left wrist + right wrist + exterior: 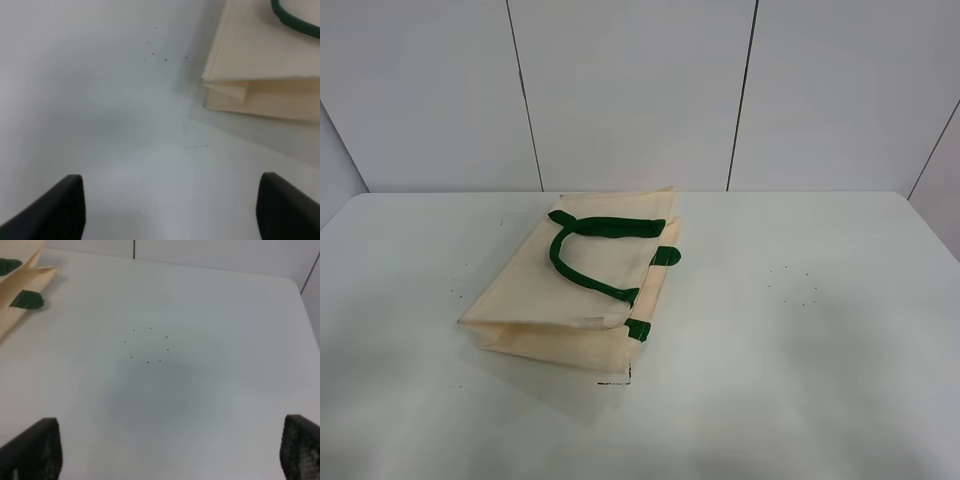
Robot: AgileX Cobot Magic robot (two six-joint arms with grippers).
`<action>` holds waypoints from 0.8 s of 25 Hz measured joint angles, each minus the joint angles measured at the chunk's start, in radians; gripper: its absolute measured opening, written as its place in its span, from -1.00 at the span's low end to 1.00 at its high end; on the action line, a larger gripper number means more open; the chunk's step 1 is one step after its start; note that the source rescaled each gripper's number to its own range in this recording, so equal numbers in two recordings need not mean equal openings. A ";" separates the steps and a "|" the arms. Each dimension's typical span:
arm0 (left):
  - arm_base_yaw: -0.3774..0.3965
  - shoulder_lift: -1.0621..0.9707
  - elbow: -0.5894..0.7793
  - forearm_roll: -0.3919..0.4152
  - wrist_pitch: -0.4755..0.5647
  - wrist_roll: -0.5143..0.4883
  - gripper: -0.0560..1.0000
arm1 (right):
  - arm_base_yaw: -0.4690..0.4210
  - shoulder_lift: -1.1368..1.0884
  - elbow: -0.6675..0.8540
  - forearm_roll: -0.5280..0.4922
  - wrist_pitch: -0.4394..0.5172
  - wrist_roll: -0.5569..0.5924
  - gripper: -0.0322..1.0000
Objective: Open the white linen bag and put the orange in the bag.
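The white linen bag (pixel 582 290) lies flat and folded on the white table (pixel 800 330), left of the middle, with a dark green loop handle (pixel 582 262) on top and green strap tabs at its right edge. Its near corner shows in the left wrist view (pixel 260 75), and its edge with a green tab shows in the right wrist view (pixel 20 300). The orange is out of view in every frame. My left gripper (pixel 170 207) is open over bare table beside the bag. My right gripper (pixel 170 450) is open over bare table right of the bag. Neither arm shows in the exterior view.
Small dark dots mark the tabletop on the right (pixel 790 285) and on the left (pixel 455 290). A pale panelled wall (pixel 640 90) stands behind the table's far edge.
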 joint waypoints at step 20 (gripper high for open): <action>-0.023 0.000 0.000 -0.002 -0.001 0.000 0.73 | 0.000 0.000 0.000 0.000 0.000 0.000 1.00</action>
